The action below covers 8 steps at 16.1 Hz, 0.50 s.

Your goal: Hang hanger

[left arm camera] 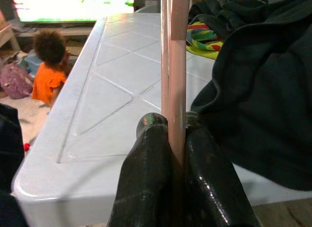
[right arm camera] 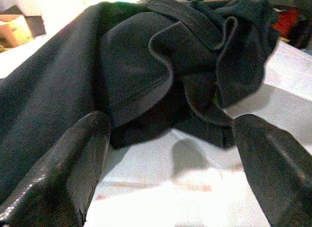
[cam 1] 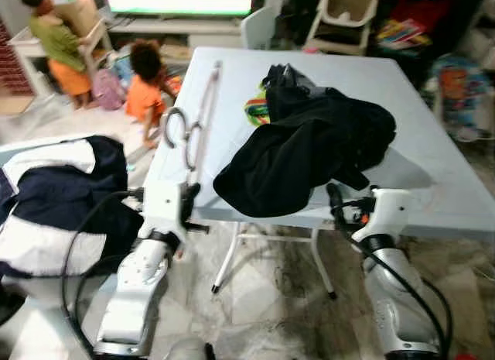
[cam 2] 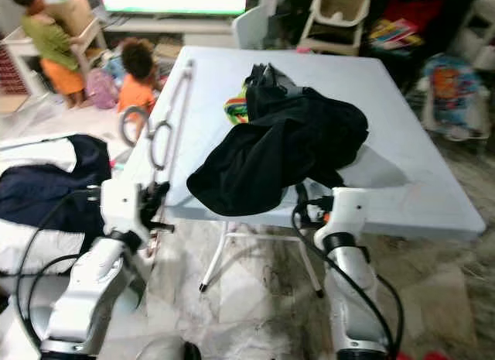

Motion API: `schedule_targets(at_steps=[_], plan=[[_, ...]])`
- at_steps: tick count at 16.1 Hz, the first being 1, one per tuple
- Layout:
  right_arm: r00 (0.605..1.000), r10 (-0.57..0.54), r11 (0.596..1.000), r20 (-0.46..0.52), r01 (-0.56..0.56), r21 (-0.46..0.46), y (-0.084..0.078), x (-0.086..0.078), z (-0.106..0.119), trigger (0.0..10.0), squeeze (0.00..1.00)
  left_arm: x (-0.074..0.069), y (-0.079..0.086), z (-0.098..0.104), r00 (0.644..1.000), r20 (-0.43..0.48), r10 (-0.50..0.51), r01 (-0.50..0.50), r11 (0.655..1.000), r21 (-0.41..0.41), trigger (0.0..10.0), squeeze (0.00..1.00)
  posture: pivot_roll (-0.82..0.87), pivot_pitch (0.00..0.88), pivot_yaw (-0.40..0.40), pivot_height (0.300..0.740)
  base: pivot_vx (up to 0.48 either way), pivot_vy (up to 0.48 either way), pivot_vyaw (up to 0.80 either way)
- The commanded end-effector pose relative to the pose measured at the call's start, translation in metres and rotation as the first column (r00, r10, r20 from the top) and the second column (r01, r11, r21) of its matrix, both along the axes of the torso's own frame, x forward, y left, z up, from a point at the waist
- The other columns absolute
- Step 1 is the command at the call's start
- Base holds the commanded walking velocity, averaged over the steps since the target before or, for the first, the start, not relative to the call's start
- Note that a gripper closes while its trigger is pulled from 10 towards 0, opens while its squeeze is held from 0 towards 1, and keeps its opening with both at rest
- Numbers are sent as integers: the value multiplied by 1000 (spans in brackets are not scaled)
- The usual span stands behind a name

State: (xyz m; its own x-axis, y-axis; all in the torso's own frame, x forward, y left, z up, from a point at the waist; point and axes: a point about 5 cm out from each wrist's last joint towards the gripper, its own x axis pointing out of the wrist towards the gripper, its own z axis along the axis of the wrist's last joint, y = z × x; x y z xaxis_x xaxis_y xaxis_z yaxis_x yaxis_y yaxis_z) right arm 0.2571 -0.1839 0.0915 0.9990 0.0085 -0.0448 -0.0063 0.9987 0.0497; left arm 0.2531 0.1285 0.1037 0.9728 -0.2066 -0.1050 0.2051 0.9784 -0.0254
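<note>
Hanger [cam 1: 203, 112] wire, pale pink, is seen held up in the air above the left part of the light blue desk [cam 1: 433, 166], with its hook loops [cam 1: 179, 132] curled near the desk's left edge. Its near end is clamped between the fingers of the left gripper [left arm camera: 176, 139], which is held at the desk's front left corner; in the left wrist view the two black fingers [left arm camera: 146, 158] are pressed against the thin rod from both sides. A black garment [cam 1: 309, 151] is heaped in the middle of the desk, its lower edge draped over the front rim. A striped yellow and green cloth [cam 1: 256, 110] is tucked against the garment's far left side. The right gripper [right arm camera: 170, 158] is held at the front edge just before the garment, its fingers spread apart with nothing between them. A navy and white garment [cam 1: 54, 197] is spread to the left of the desk. Two people are seen on the floor beyond the desk, one in orange [cam 1: 144, 89] and one in green [cam 1: 56, 39].
</note>
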Motion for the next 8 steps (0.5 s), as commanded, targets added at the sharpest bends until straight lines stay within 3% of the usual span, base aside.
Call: schedule_targets(at_steps=[1, 6, 8], plan=[[1000, -19, 1000, 2, 19, -9, -6, -1, 2, 10000, 0, 0, -8, 5, 1000, 15, -26, 26, 1000, -6, 10000, 0, 16, 0, -26, 740, 0, 465, 0], [1000, -21, 1000, -2, 21, -7, -6, -1, 2, 10000, 0, 0, -8, 5, 1000, 13, -27, 27, 1000, -2, 10000, 0, 19, 0, -25, 740, 0, 465, 0], [1000, -20, 1000, -5, 20, -7, -5, -1, 1, 10000, 0, 1, -9, 5, 1000, 13, -27, 27, 1000, 0, 10000, 0, 19, 0, -25, 740, 0, 465, -538]])
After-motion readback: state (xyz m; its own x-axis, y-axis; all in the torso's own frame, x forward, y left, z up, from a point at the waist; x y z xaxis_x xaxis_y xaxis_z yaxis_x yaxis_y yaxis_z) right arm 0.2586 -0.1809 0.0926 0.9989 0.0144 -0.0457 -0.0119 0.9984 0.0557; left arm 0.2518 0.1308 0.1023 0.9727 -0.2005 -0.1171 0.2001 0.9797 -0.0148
